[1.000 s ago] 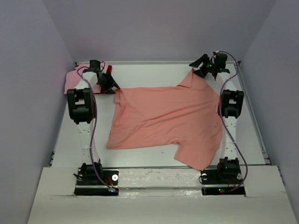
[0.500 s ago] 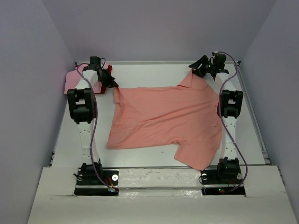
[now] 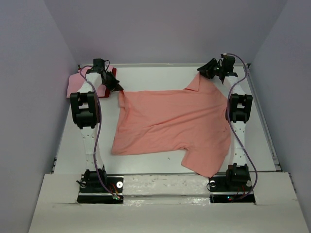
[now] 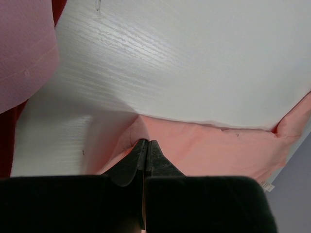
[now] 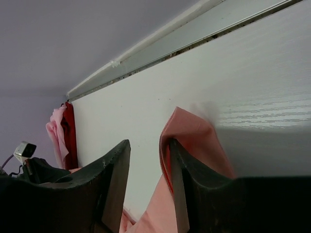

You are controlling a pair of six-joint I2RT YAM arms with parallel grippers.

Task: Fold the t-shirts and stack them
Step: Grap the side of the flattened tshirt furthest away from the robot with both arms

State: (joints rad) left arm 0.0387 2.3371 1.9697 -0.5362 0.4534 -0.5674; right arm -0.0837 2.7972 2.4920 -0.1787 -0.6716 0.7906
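Note:
A salmon-orange t-shirt [image 3: 170, 121] lies spread flat across the table. My left gripper [image 3: 118, 89] is shut on its far left corner; in the left wrist view the closed tips [image 4: 146, 142] pinch a raised peak of the salmon cloth [image 4: 218, 145]. My right gripper [image 3: 204, 71] stands at the far right corner with its jaws still apart [image 5: 148, 143]. There the salmon cloth [image 5: 194, 131] folds over the right finger, with bare table between the fingers. A lighter pink t-shirt [image 3: 75, 82] lies on a dark red one [image 3: 113, 73] at the far left.
The pink shirt [image 4: 24, 48] and the dark red one [image 4: 5, 145] lie just left of my left gripper. A raised rail [image 5: 194, 29] runs along the table's far edge, close behind my right gripper. Grey walls enclose the table on three sides.
My left gripper has closed on the shirt's far left corner. My right gripper's jaws have narrowed around the far right corner. The shirt's body has not shifted.

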